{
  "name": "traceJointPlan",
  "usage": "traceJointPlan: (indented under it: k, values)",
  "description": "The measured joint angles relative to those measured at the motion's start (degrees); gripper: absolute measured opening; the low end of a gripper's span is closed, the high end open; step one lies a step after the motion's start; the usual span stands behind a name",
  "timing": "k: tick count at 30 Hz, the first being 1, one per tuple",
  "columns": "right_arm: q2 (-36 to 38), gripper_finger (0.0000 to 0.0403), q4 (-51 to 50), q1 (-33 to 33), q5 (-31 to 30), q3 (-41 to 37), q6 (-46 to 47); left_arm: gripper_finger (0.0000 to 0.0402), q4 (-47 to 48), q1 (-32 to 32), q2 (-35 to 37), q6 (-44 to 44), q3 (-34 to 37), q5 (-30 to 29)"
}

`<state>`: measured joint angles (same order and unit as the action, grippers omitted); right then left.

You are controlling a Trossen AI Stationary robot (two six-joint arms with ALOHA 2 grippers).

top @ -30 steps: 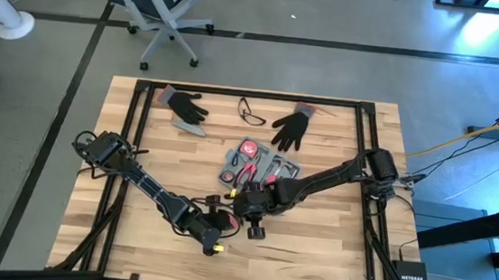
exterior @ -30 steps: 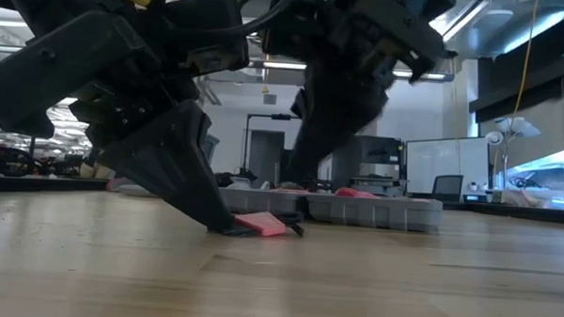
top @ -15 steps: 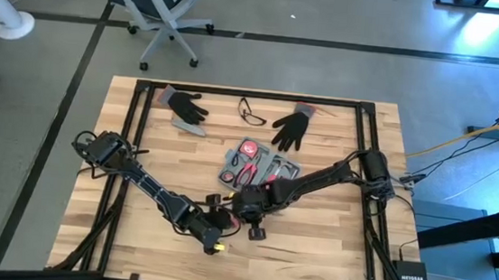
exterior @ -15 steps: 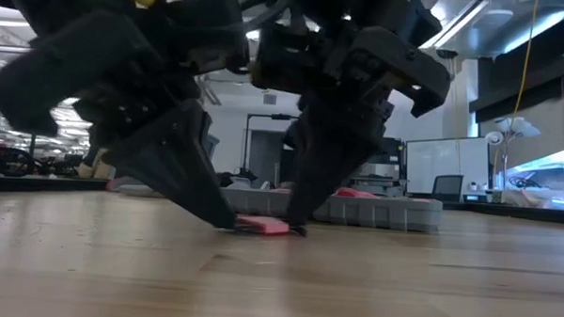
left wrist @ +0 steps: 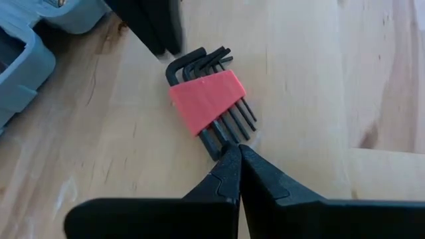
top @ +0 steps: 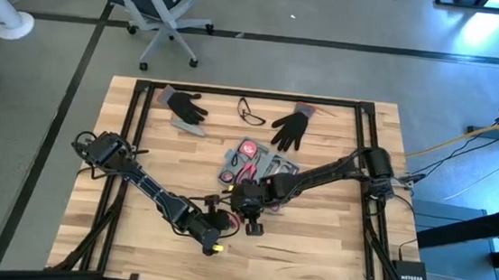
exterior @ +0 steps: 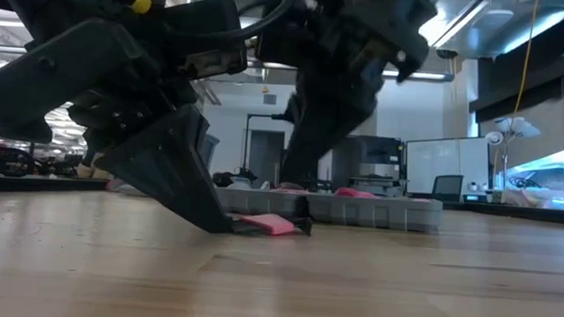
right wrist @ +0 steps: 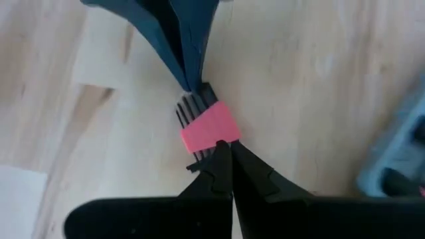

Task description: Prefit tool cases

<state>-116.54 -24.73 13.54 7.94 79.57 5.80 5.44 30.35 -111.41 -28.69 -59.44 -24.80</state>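
A set of black hex keys in a red holder [left wrist: 207,99] lies flat on the wooden table, just in front of the blue-grey tool case [top: 261,165], which lies open with tools in its recesses. My left gripper [left wrist: 234,151] is shut, its tips at the keys' long straight ends. My right gripper [right wrist: 222,147] is shut too and stands at the opposite side of the set, over the bent ends [right wrist: 197,164]. In the low view the holder [exterior: 270,224] lies between the left fingers [exterior: 192,188] and the case [exterior: 384,211]. My left gripper sets its shut fingertips on the long free ends of the keys [left wrist: 224,136], slanting down from the table's near left and lying along them. The set rests flat on the table. My right gripper's shut tips stand at the holder's edge by the bent ends [right wrist: 219,136]; whether they touch I cannot tell.
Two black gloves [top: 187,106] [top: 291,126], a pair of glasses [top: 252,113] and a small grey bar [top: 192,128] lie along the table's far side. Bare wood spreads to the left, the right and the near edge.
My right gripper has shifted a little toward the table's left. In the low view its fingers dipped down beside the key set half a second ago and now stand farther back. The red holder has slid slightly. My left gripper has kept still.
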Motion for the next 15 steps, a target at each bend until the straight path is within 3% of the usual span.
traceJointPlan:
  k: [8,15]
  values:
    - [-5.2,0.0000,1.8,3.7,3.4,0.3,1.0,0.0000,-0.4,-0.1,-0.5,-1.2,0.0,-0.2]
    - [-1.3,0.0000,-0.9,2.6,2.5,-0.3,0.5,0.0000,-1.3,-0.5,-0.6,-1.1,0.0,0.2]
